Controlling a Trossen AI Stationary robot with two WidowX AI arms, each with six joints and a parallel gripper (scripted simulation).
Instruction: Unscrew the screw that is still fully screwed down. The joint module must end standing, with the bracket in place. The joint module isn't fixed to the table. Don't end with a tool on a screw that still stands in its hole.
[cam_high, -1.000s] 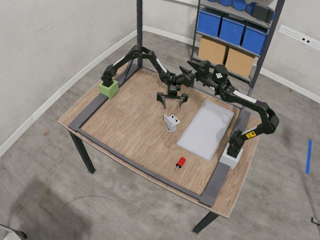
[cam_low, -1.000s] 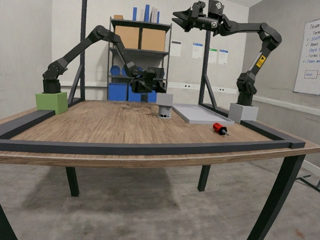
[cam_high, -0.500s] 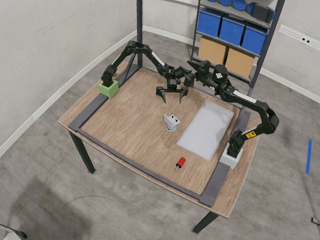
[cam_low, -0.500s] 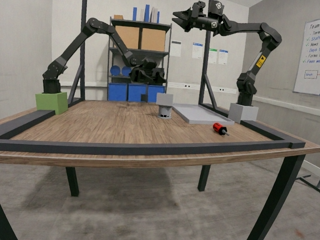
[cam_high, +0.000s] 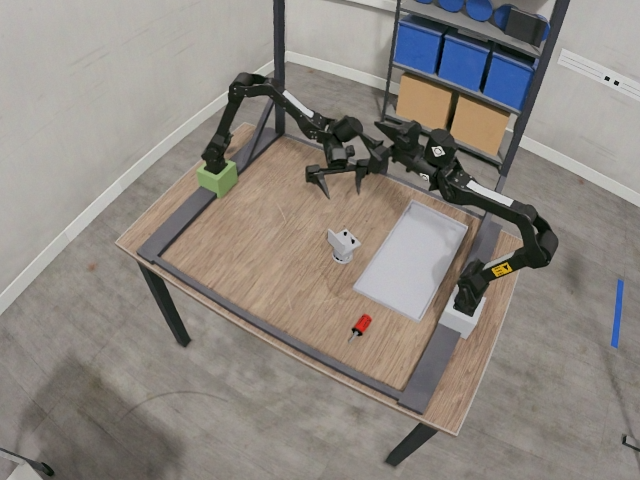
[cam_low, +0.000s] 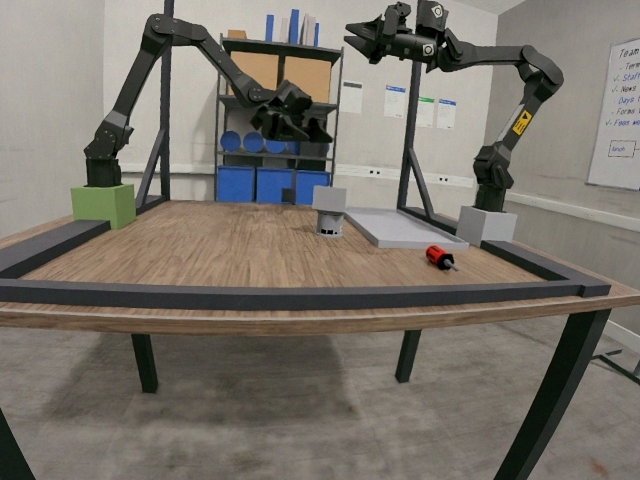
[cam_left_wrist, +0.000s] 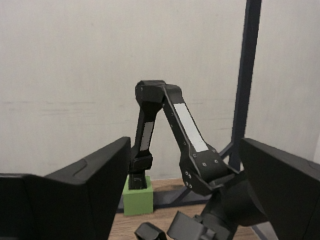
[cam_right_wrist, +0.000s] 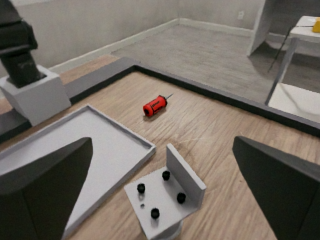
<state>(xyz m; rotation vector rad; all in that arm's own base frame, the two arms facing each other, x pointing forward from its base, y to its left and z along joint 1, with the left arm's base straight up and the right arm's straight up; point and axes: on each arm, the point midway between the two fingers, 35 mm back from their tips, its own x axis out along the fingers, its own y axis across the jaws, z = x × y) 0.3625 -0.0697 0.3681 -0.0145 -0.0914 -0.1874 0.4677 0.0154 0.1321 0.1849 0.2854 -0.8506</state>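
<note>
Whiteboard (cam_low: 622, 124) on wall reads "Team", "Staff", "News", "Days", "Forms"; lower box reads "lunch".
</note>
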